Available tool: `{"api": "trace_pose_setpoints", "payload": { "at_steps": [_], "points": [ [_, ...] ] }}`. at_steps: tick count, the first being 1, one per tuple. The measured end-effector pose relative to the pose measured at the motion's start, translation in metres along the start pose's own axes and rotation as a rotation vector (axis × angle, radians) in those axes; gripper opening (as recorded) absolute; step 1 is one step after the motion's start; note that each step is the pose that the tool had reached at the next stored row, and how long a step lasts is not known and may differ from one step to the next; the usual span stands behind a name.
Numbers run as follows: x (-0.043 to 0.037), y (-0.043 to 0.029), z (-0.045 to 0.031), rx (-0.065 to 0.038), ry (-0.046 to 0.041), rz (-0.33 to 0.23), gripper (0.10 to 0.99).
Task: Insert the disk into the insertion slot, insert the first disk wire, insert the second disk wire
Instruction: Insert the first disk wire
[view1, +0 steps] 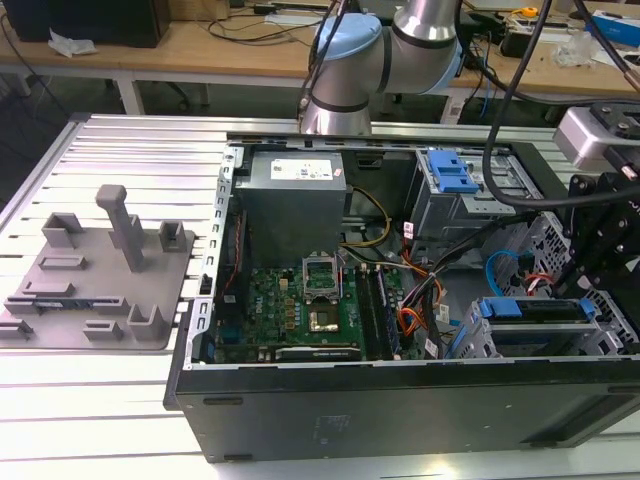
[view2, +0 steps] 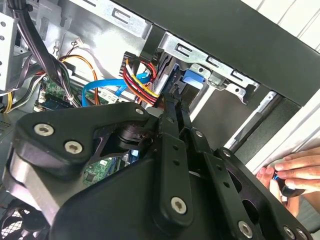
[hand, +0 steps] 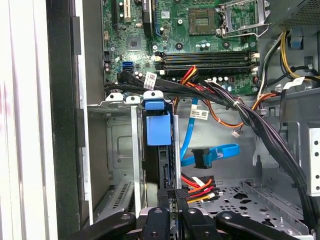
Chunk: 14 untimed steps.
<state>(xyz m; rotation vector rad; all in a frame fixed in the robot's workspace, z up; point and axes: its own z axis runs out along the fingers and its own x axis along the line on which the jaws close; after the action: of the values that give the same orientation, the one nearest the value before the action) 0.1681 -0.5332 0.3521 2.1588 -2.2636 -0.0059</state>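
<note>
- While the one disk (hand: 159, 127) sits inside the insertion slot (hand: 122, 150), only its blue carrier end shows in the first wrist view; the grey perforated cage walls stand on both sides of it
- In the exterior view the same disk (view1: 530, 308) lies in the low cage (view1: 475, 340) at the corner of the open computer case (view1: 400, 410) towards the exterior view's right
- One pincer (hand: 174, 206) is there, black; its tips are drawn close together, clenched on the black plug of the red-and-yellow disk wire (hand: 200, 186), just at the disk's rear edge
- In the second wrist view the pincer (view2: 174, 107) reaches towards the blue carrier (view2: 192, 80), with the red-and-yellow bundle (view2: 140, 80) just beside it
- Two disk wires can be counted; the second is the blue disk wire (hand: 215, 152), whose black-tipped end lies free beside the cage, apart from the disk
- Two blue plastic parts show in the exterior view: the carrier on the disk and one blue latch (view1: 450, 172) on the taller grey bay further back
- One robot arm (view1: 400, 40) bends over the case from behind
- One person's hand (view2: 286, 170) appears outside the case wall, fingers curled round a small dark object
- One grey fixture (view1: 90, 270) rests on the slotted metal desk (view1: 100, 400), well apart from the case, at the exterior view's left
</note>
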Motion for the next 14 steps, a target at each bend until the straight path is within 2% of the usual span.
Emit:
{"api": "trace_pose_setpoints", "payload": {
  "at_steps": [14],
  "points": [
    [0.0,0.0,0.0041,-0.004,0.0002,0.0,0.165]
  ]
}}
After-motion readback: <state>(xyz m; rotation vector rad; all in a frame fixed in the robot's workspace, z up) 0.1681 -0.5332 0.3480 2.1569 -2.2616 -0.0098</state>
